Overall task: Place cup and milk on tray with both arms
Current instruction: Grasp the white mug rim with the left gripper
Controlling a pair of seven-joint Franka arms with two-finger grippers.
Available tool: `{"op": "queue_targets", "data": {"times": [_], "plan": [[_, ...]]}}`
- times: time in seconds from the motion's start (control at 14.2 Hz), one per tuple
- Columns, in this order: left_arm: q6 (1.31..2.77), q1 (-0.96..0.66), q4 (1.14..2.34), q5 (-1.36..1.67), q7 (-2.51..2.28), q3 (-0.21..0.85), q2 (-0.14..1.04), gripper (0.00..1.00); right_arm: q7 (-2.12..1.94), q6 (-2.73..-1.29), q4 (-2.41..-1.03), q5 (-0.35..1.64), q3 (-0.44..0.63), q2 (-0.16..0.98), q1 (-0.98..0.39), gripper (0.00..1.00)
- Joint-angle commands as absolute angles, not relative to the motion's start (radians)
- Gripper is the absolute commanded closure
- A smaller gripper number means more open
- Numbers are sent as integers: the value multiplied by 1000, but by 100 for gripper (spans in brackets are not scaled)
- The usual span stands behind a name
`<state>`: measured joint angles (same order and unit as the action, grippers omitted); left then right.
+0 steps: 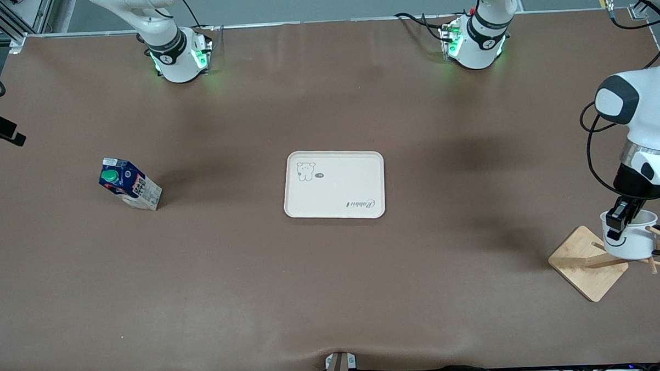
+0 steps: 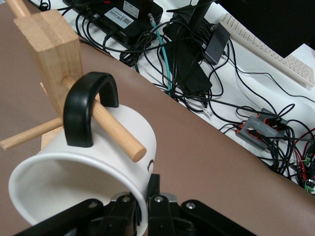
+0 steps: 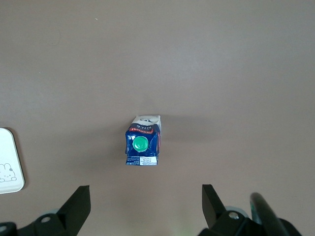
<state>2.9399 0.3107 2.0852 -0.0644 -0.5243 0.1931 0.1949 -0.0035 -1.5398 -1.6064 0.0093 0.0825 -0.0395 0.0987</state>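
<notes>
The cup (image 1: 632, 235), hung on a wooden rack (image 1: 588, 261), has its rim clamped in the left gripper (image 1: 619, 219) jaws.

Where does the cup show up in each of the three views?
Front view: the cup hangs on the wooden rack at the left arm's end, the left gripper shut on its rim.
Left wrist view: cup fills the foreground.
Right wrist view: not in it.
Shared landmark: the rack's peg through the handle.
</notes>
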Motion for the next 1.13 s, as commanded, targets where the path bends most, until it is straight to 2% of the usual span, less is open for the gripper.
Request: {"op": "queue_targets", "data": {"times": [0.0,0.35,1.06], "plan": [[2925,316,2094,-81,-479,206,178,100,8,-1525,-1583,28,69,-23,129,0],[2870,314,2082,-81,-446,213,152,100,8,-1526,-1583,28,69,-21,133,0],[2634,318,2014,-81,-448,270,86,100,9,-1529,-1583,29,69,-9,140,0]]}}
